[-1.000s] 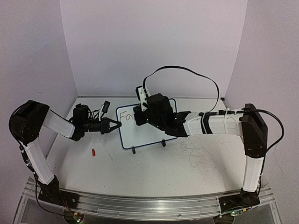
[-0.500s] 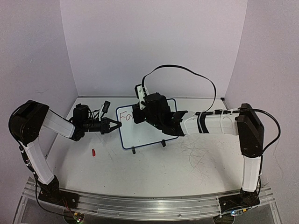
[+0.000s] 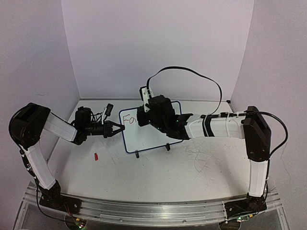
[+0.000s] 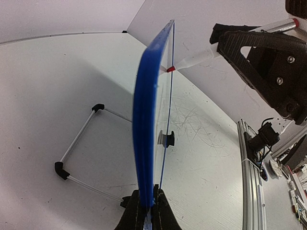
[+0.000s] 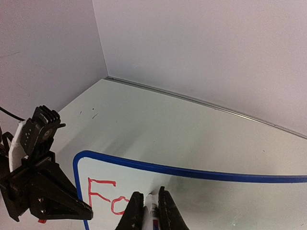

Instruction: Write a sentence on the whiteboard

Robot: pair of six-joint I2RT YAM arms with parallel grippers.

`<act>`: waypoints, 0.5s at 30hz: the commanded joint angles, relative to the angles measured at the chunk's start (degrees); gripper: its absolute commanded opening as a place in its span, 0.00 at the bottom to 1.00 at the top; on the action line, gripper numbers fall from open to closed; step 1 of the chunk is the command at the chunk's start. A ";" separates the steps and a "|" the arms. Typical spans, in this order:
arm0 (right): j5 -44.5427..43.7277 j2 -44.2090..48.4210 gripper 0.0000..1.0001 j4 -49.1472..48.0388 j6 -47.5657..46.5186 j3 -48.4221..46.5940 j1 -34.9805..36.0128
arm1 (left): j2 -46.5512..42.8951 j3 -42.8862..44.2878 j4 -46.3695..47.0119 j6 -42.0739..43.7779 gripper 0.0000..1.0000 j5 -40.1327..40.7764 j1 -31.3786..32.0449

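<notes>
Aluminium rail point(image 3: 144, 211), brushed and ribbed, is seen at the near edge. Behind it lies a matte white table point(image 3: 206, 177) scuffed with fine grey scribbles, on which a small red oblong piece point(image 3: 96, 156) is laid near the left arm. Farther in, a small rectangular whiteboard point(image 3: 146, 139) with rounded corners and a thin glossy blue frame is stood on two small black feet point(image 3: 137, 154). Its left edge is pinched between the closed black fingers of the left gripper point(image 4: 146, 211); from that wrist the board is seen edge-on, as a thin curved blue strip. Low on the board's back side, thin pale rods point(image 4: 79, 139) joined by black corner pieces are seen. A slim white marker point(image 4: 196, 59) with a red tip is clamped in the shut right gripper point(image 5: 148, 203), and the tip is pressed to the board's smooth face. Thin red handwritten lettering point(image 5: 103, 191), an "F" and a rounded second letter, is found at the upper left corner. Plain lilac walls point(image 3: 158, 48) are set behind.
</notes>
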State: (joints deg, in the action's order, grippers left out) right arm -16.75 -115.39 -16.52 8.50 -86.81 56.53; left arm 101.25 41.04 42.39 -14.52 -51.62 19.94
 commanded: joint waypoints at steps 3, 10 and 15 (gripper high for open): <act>-2.13 -1.57 0.00 0.74 1.09 -3.29 -0.32 | -0.63 1.48 -2.78 2.92 0.00 2.62 0.72; -3.22 -2.11 0.00 2.79 1.60 -4.15 -0.34 | -0.70 1.44 -2.88 2.93 0.00 2.70 0.71; -4.43 -2.13 0.00 3.45 1.76 -4.18 -0.30 | -0.71 1.49 -2.97 3.01 0.00 2.79 0.72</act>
State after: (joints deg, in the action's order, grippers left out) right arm -18.44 -116.31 -14.32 9.59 -88.73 56.55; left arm 101.25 41.22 41.99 -14.55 -51.24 19.99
